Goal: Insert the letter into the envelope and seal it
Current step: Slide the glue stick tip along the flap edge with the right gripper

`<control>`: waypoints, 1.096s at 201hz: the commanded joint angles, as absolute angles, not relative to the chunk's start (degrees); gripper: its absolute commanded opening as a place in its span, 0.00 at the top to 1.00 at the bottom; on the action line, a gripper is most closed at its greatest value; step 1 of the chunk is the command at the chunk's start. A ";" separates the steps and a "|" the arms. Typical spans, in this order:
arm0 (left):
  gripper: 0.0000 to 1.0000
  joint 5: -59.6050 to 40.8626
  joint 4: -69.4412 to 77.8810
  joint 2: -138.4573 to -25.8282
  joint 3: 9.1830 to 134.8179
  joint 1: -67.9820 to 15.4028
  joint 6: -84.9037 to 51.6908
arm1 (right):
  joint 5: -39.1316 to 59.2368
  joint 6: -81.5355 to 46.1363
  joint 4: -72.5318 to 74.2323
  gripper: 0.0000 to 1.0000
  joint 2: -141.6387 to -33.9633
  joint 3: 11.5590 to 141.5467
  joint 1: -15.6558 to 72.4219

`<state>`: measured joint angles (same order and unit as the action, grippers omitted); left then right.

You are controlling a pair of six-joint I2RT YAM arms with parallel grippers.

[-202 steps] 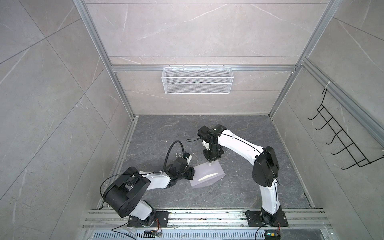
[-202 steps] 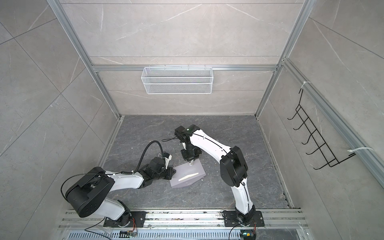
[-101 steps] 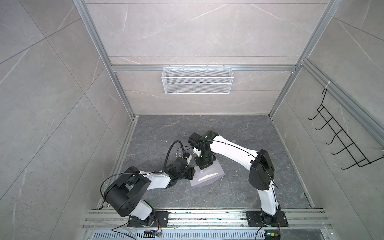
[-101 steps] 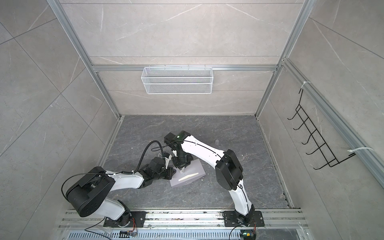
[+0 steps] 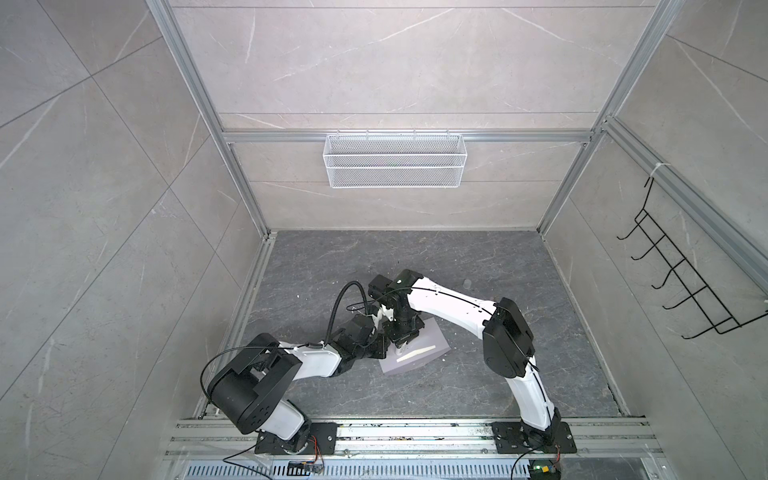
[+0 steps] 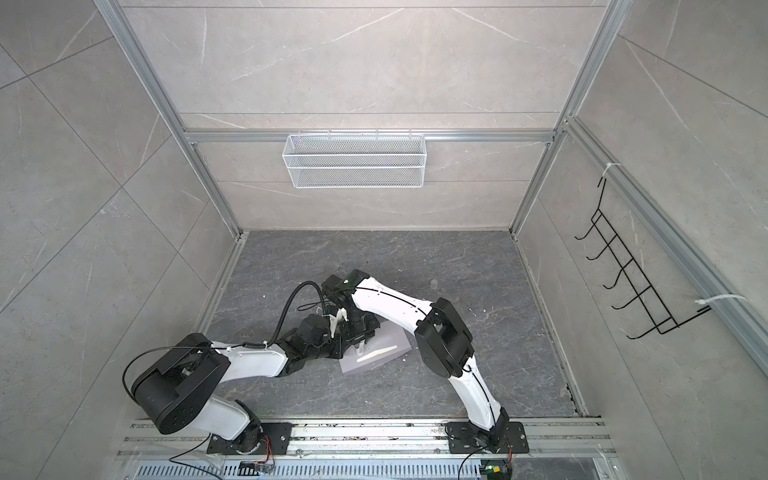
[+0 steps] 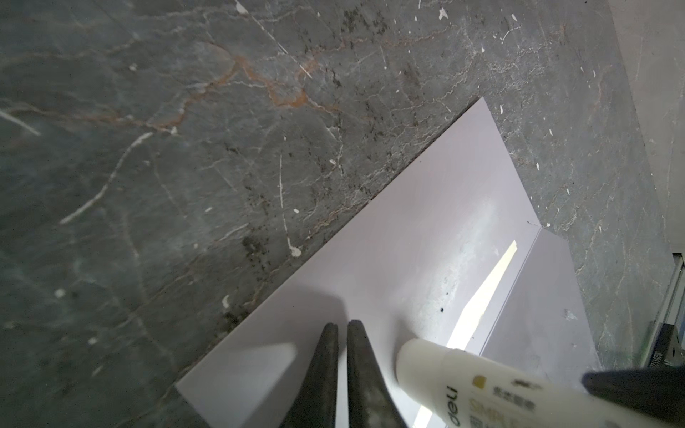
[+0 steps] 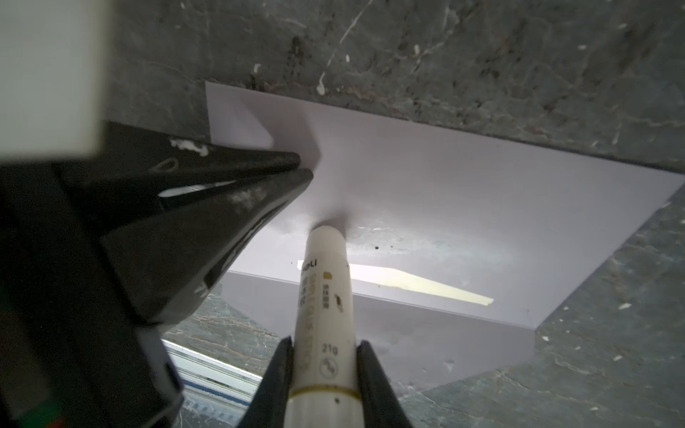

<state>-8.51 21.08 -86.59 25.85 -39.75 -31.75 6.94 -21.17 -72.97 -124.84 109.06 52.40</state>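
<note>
Marble floor (image 5: 457,266) bears envelope (image 8: 482,207), glue stick (image 8: 324,296) touching.

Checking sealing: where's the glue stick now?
Right wrist view: glue stick gripped in the right end effector, tip on the envelope, beside the left end effector.

Grey marbled tabletop (image 5: 374,257) — pale envelope (image 5: 434,347) lying flat

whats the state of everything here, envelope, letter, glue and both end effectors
envelope: lying flat, flap open, unsealed
letter: seemingly inside, only a pale strip shows at the mouth
glue stick: uncapped, tip touching the envelope
left end effector: shut, tips on the envelope near a corner
right end effector: shut on the glue stick
</note>
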 commanded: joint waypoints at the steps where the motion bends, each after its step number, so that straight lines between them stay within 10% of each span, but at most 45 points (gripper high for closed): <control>1: 0.87 -6.36 16.43 -87.18 24.39 -39.71 -30.23 | 5.75 -21.59 -72.04 1.00 -126.95 110.65 53.46; 220: 0.87 -6.29 16.97 -87.41 23.79 -39.66 -30.15 | -3.36 -22.76 -71.74 1.00 -126.39 108.11 49.66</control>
<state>-8.12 21.67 -86.59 25.56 -39.70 -31.48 2.09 -21.47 -72.62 -125.67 110.39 50.85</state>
